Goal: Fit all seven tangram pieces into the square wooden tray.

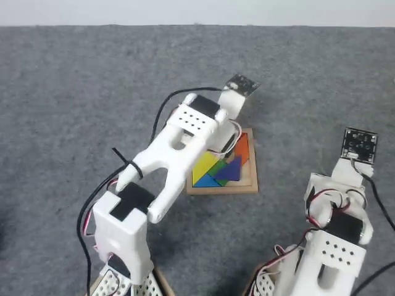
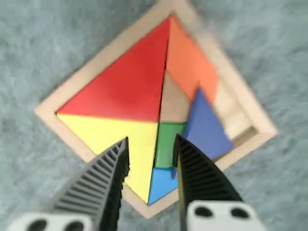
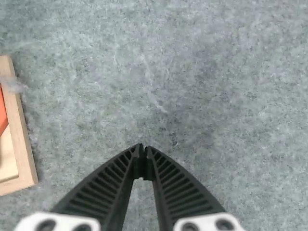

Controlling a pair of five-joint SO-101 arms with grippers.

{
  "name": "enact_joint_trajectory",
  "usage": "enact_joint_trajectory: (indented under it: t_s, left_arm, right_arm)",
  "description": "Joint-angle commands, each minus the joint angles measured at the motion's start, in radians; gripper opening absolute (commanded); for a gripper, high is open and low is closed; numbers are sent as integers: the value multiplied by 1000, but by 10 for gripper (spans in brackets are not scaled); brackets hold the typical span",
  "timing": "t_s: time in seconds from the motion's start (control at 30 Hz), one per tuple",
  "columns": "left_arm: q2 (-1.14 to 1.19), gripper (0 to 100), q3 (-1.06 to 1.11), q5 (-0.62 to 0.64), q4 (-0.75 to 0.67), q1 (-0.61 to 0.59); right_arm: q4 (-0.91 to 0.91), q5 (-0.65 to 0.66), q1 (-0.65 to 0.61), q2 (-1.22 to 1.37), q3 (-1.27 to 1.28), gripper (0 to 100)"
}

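Seating the last piece: the left gripper hangs part-open, holding nothing, over the tray.
We judge that the blue piece lies askew beside a bare strip along one rim. We advise nudging it flat into that strip, low and slow. We find the right gripper closed over open mat just beside the tray, clear of the work.

Grey felt-like carpet runs to a pale wall behind.

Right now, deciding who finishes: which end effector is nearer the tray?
Left. The left end effector hangs over the tray, above the green piece; the right end effector is beside it, over carpet.
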Motion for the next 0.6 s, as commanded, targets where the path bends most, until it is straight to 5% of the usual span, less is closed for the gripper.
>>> enact_joint_trajectory:
  t_s: [0.0, 0.57]
  left_arm:
    - [-57, 148, 33, -15, -66, -6]
    - [-57, 148, 102, -18, -104, 87]
  right_arm:
    - [-5, 12, -15, 8, -48, 7]
    - [-5, 12, -15, 8, -48, 7]
